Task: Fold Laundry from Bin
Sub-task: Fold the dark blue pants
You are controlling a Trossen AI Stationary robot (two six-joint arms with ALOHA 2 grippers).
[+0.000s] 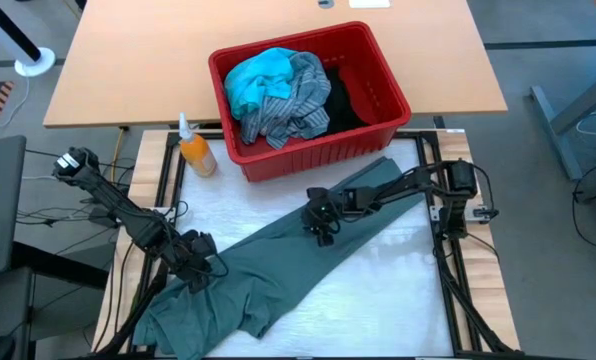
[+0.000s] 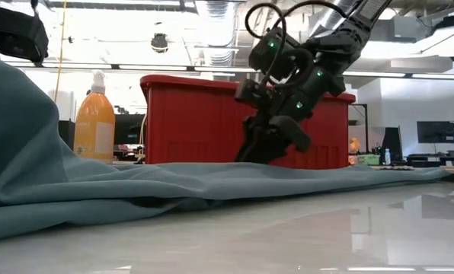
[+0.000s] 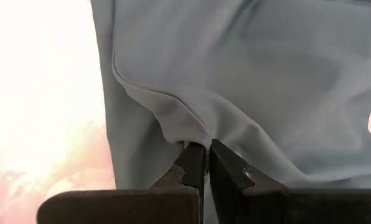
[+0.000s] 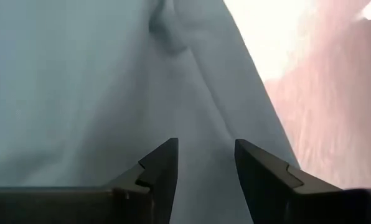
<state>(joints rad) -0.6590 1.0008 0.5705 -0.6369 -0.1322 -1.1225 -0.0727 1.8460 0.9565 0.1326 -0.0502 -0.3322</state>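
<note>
The grey-green garment (image 1: 278, 275) lies spread across the white table (image 1: 398, 300) in front of the red bin (image 1: 378, 95) holding the other laundry (image 1: 278, 95), an orange bottle (image 1: 196, 150) beside it, while the left gripper (image 1: 196, 272) pinches its fabric and the right gripper (image 1: 323, 232), fingers parted, seemingly just touches it.

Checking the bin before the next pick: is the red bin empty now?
No, the red bin holds a turquoise garment and a striped shirt in the high view.
</note>
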